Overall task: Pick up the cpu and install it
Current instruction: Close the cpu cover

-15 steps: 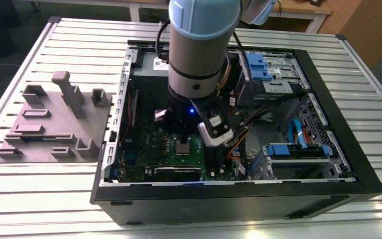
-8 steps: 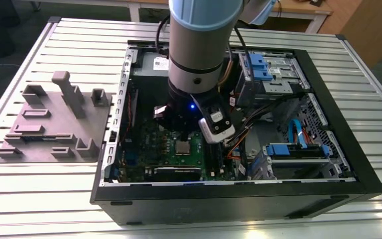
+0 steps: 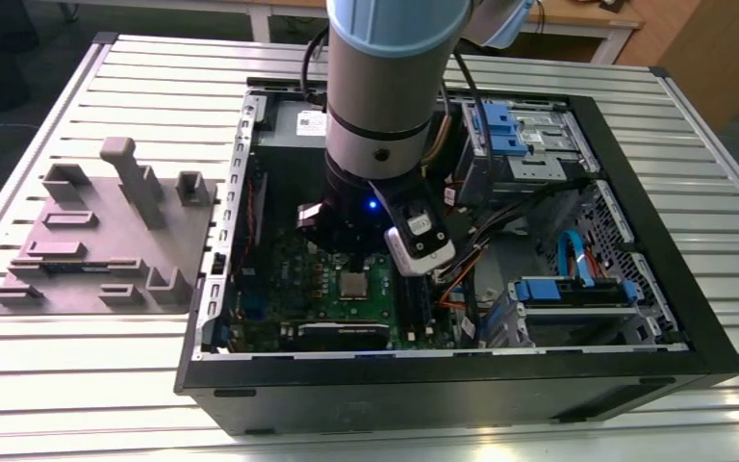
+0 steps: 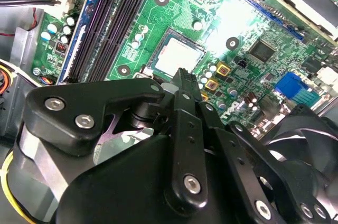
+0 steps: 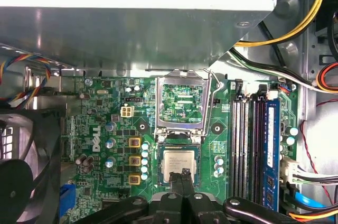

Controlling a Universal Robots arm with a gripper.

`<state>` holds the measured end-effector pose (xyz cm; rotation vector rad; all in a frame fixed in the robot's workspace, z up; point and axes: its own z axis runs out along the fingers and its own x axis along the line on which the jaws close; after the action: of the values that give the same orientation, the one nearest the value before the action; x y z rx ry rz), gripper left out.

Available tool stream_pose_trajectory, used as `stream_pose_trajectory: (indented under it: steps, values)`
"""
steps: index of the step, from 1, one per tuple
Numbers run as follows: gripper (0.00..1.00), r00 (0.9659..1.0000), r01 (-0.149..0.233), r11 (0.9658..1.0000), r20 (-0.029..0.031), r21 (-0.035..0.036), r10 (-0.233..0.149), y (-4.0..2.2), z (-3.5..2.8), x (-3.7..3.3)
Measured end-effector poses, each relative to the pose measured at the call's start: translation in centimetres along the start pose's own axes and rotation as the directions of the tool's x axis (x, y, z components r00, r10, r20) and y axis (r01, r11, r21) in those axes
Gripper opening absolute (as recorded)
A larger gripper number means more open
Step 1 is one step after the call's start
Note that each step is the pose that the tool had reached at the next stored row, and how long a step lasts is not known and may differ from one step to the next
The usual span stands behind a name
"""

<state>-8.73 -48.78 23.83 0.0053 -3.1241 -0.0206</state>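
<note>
The cpu, a small square chip with a silver top, lies flat in the socket of the green motherboard. It also shows in the second wrist view and in the exterior view. My gripper hangs just above the chip's near edge, and its black fingers are pressed together with nothing between them. The socket's hinged silver frame stands swung open beside the chip. In the exterior view the arm reaches down into the open computer case.
A large grey box overhangs the board by the open frame. Memory slots run along one side of the socket, and a black fan sits on the other. Loose cables and blue drive brackets crowd the case. A grey fixture plate lies at the exterior view's left.
</note>
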Motion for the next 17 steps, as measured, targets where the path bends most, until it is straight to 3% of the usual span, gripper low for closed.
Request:
stream_pose_trajectory:
  steps: [5,10,15,17]
  values:
    - [0.11,1.0,0.0,1.0,-0.0002,-0.0013,0.0,0.0,-0.24,0.02]
    - [0.11,1.0,0.0,1.0,0.0,-0.0037,0.0,0.03,-1.77,0.06]
    - [0.11,1.0,0.006,1.0,0.0011,-0.0037,-0.006,0.03,-1.86,0.07]
    - [0.11,0.9995,0.031,0.9995,0.0006,-0.003,-0.031,0.04,-1.87,0.07]
